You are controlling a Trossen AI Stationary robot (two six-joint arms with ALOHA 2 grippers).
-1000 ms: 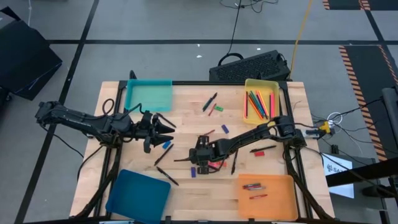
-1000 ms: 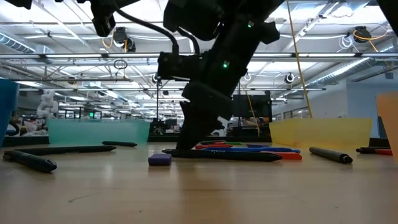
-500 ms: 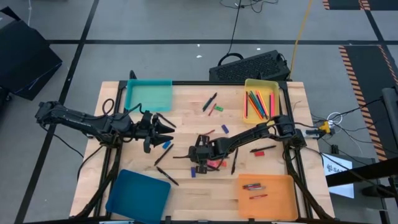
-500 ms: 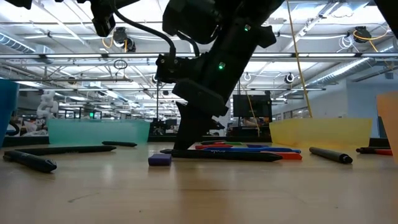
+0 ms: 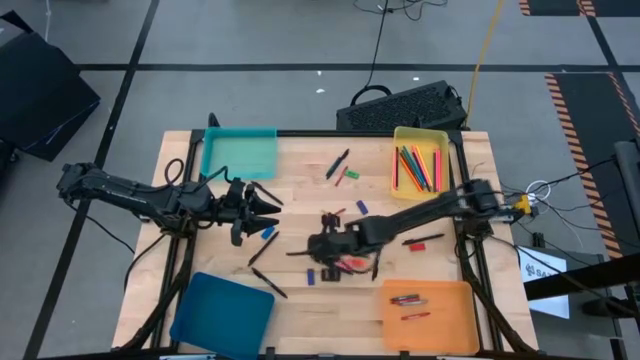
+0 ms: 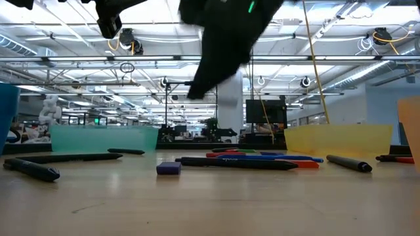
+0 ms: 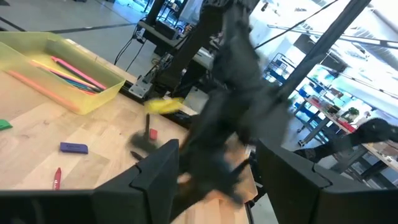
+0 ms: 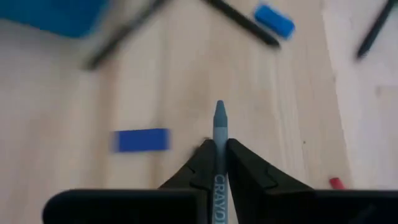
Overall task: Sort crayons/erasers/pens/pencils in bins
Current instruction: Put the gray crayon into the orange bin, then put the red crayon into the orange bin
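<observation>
Over the wooden table (image 8: 186, 74), right tool (image 8: 216, 155) pinches grey-blue crayon (image 8: 219, 134), tip forward.

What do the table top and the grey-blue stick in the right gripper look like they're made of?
Table top: pale wood, matt, showing joined planks and grain. Grey-blue stick, clamped in the right gripper: probably a wax crayon in a paper wrapper, going by its blunt cone tip and printed "CRAYO" lettering.

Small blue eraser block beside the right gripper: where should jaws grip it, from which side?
Take the small blue rectangular eraser across its two long sides at mid-length, from straight above: it lies flat with bare wooden table around. The right gripper must first release its grey-blue crayon.
</observation>
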